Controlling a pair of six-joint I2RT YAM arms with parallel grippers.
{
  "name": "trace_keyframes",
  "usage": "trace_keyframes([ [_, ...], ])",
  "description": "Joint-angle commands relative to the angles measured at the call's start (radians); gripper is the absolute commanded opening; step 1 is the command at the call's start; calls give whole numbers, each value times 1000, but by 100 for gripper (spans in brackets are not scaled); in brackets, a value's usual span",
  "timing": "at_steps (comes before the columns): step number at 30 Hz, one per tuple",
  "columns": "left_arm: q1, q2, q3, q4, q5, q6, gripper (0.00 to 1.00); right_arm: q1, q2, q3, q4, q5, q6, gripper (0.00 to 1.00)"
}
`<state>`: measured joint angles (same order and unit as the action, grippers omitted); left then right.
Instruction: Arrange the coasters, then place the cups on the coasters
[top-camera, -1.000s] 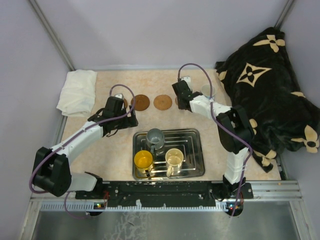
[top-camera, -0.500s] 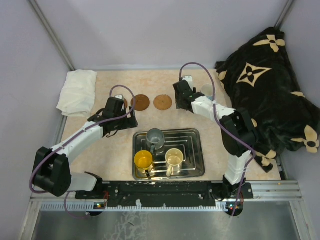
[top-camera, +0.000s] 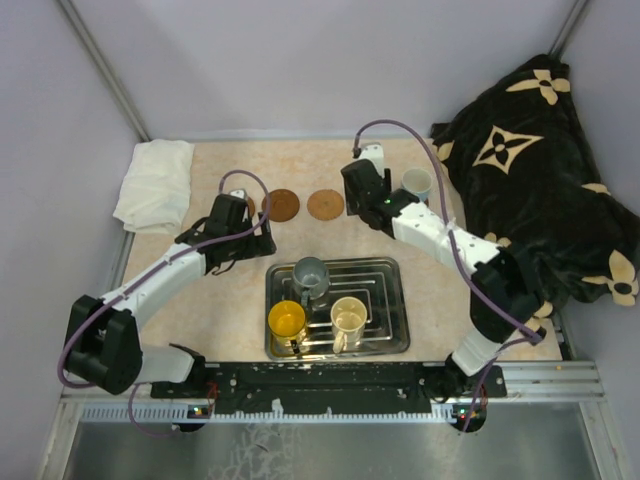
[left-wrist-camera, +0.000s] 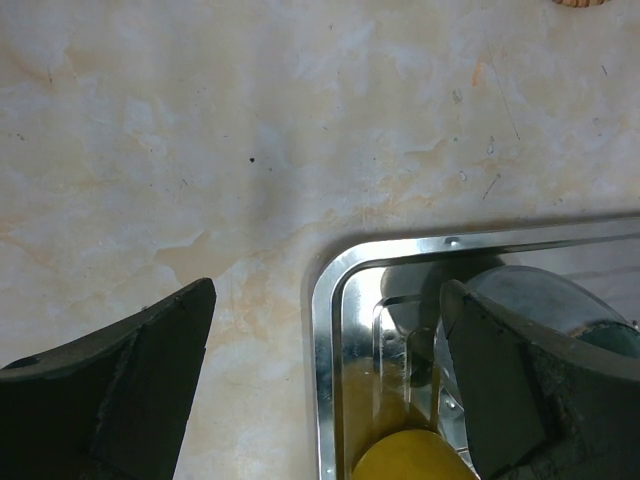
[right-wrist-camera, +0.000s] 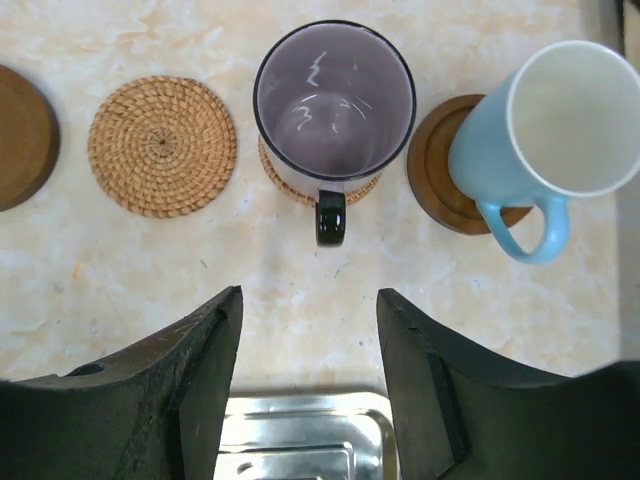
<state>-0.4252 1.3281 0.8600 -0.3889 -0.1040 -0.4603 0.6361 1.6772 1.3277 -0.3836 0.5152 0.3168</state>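
Nearest the arm bases is the metal tray (top-camera: 400, 300) with three cups in it. The orange-yellow cup (top-camera: 287, 320) and cream cup (top-camera: 348, 317) are up front, and the grey cup (top-camera: 310, 272) is behind them. The left gripper (left-wrist-camera: 325, 300) hangs by the tray's far-left corner, fingers spread wide with nothing in them.

Further back, the right gripper (right-wrist-camera: 310, 300) is partly open and empty too, hovering just on the near side of the purple cup (right-wrist-camera: 333, 100). That cup stands upright on a woven coaster (right-wrist-camera: 275, 175), handle pointing back toward the tray. Just to its right, the light blue cup (right-wrist-camera: 560, 120) sits on a dark wooden coaster (right-wrist-camera: 435, 170). To the left, a second woven coaster (right-wrist-camera: 162, 146) and a brown coaster (right-wrist-camera: 20, 135) are both bare.

There's a white cloth (top-camera: 155, 185) in the far-left corner and a black blanket (top-camera: 520, 160) off to the right.
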Motion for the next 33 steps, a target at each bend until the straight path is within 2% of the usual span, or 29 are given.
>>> trace_keyframes([
  [1,-3,-35,-4,1,8,-4,100,41,-150,-42,-35,79,43,57],
  [11,-14,-137,-69,31,54,47,100,138,-369,-222,-206,75,206,56],
  [20,-104,-217,-109,31,54,36,100,232,-488,-273,-366,74,360,55],
  [27,-205,-207,-120,19,9,13,100,290,-507,-341,-367,26,393,53],
  [33,-247,-231,-129,21,7,4,100,335,-478,-359,-321,-11,394,52],
])
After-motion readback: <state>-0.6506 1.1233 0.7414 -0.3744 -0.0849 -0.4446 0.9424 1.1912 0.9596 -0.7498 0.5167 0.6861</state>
